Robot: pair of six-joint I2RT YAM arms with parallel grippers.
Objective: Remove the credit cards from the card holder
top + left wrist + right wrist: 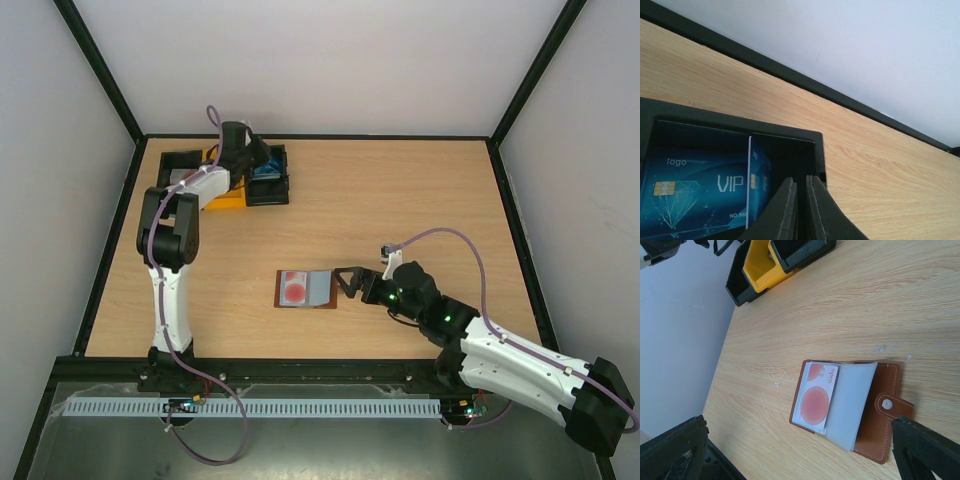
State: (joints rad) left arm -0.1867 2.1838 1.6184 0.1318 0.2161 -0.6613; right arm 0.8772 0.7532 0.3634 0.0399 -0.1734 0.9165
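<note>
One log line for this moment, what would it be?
left gripper: shut, over black bin; blue cards: in black bin; right gripper: open, near card holder; card holder: open, red-white card inside

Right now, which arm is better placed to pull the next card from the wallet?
The right: the right pincer is open beside the open wallet, where a red-and-white card shows. The left pincer is shut, far off at the black bin.
</note>
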